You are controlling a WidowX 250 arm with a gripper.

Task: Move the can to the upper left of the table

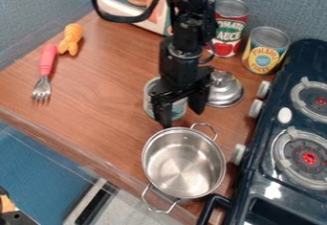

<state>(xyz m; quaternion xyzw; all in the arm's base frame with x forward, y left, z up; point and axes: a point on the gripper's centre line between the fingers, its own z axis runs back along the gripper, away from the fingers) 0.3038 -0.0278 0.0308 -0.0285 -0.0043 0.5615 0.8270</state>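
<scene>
The gripper (182, 116) hangs over the middle of the counter, pointing down, its two fingers spread apart. Right behind it stands a can (179, 108) with a pale label, upright and largely covered by the gripper. Part of the can shows between the fingers and part to the left of the left finger. Whether the fingers touch the can, I cannot tell.
A steel pot (184, 164) stands just in front, and a metal lid (224, 89) lies to the right. Two more cans, tomato (230, 25) and pineapple (265, 49), stand behind. Fork (43, 75) and orange toy (70, 39) lie left; stove (281, 171) at right.
</scene>
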